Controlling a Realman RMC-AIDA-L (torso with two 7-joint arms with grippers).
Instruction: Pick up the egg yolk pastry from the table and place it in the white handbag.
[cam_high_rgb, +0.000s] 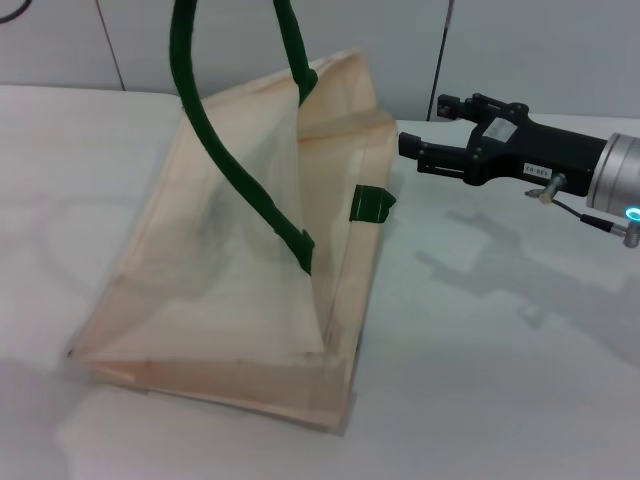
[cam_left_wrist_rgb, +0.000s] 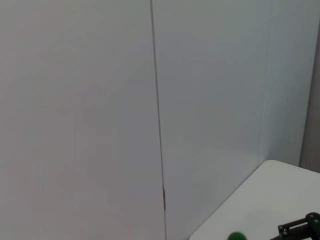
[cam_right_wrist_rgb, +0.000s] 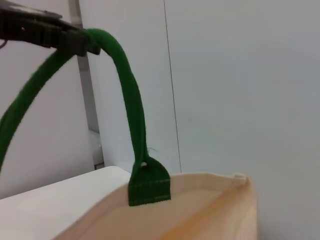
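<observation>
The cream fabric white handbag lies on the white bench, one dark green loop handle held up by the left tool; the right tool, fingers wide open and empty, hovers beside its mouth; egg yolk pastry unseen.

Bag of thin matt cream cloth, handles of thick green webbing, table smooth matt white, right gripper matt black plastic.
</observation>
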